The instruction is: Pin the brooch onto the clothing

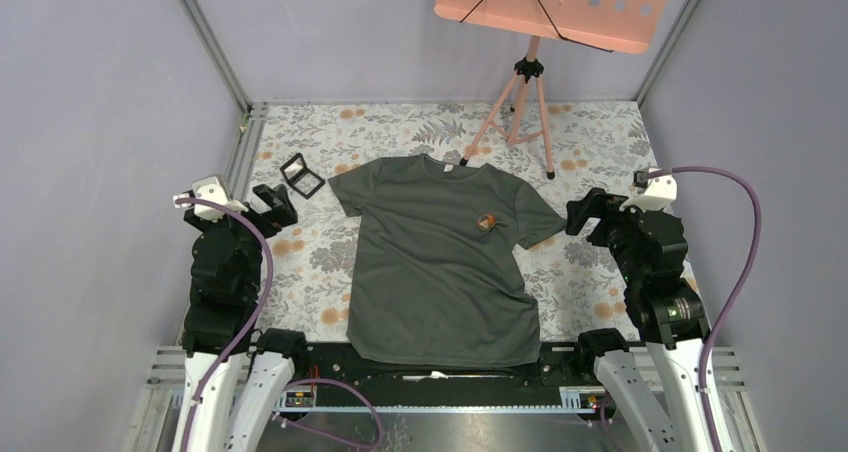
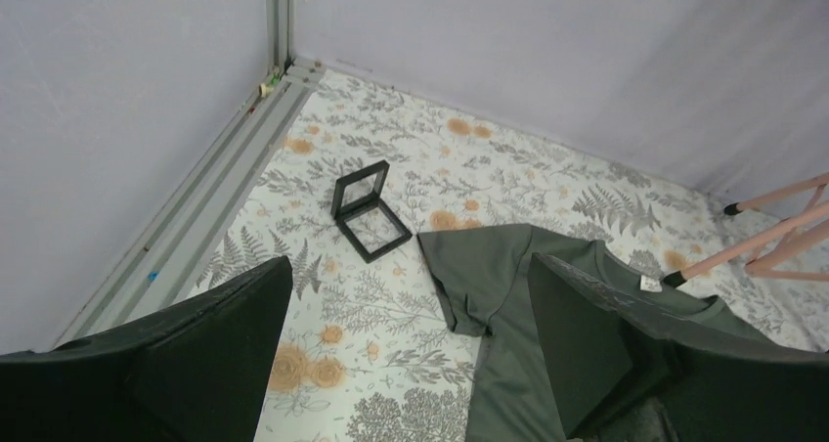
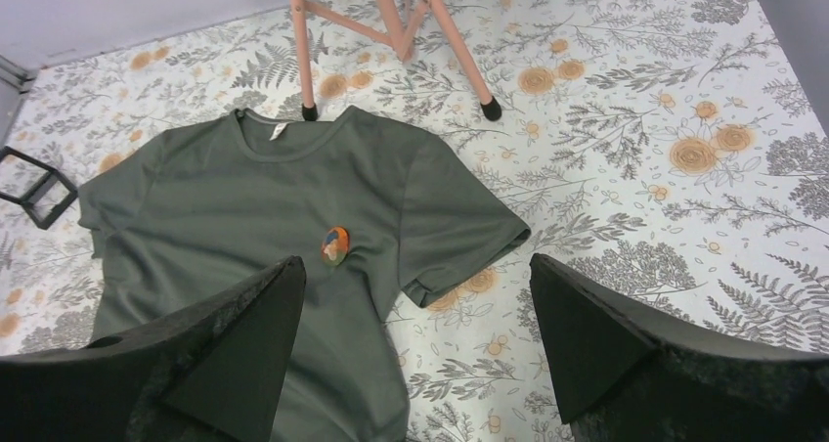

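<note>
The dark grey-green T-shirt (image 1: 440,262) lies flat in the middle of the floral table, neck at the far side. The small orange-brown brooch (image 1: 487,222) sits on its chest, right of centre; it also shows in the right wrist view (image 3: 335,244). My left gripper (image 1: 275,204) is open and empty, left of the shirt's sleeve (image 2: 469,276). My right gripper (image 1: 585,212) is open and empty, just right of the other sleeve (image 3: 459,227), raised above the table.
An open black square case (image 1: 301,175) lies left of the shirt's far sleeve, seen also in the left wrist view (image 2: 367,212). A pink tripod stand (image 1: 520,112) with an orange tray stands behind the neck. Grey walls enclose the table.
</note>
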Controlling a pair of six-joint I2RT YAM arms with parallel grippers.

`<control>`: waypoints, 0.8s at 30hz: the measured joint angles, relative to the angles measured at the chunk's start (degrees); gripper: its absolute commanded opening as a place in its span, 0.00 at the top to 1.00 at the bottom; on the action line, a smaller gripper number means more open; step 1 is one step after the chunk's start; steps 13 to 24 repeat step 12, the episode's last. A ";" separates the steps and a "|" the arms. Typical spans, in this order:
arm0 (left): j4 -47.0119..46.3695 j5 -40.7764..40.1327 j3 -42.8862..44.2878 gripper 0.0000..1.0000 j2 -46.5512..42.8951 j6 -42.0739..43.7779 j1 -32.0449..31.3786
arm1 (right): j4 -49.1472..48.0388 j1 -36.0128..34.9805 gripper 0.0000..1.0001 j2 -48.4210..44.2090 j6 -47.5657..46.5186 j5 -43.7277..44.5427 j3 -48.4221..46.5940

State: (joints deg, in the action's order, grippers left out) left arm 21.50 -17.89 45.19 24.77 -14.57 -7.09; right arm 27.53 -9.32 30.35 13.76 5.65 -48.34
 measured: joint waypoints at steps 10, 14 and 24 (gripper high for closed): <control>-1.36 -0.39 -1.11 0.01 -0.17 0.59 0.00 | -0.02 0.00 0.08 0.13 -1.44 1.05 0.44; -1.64 -0.42 -1.11 0.01 -0.39 0.85 -0.02 | 0.00 0.00 0.08 0.13 -1.66 1.36 0.42; -1.64 -0.42 -1.11 0.01 -0.39 0.85 -0.02 | 0.00 0.00 0.08 0.13 -1.66 1.36 0.42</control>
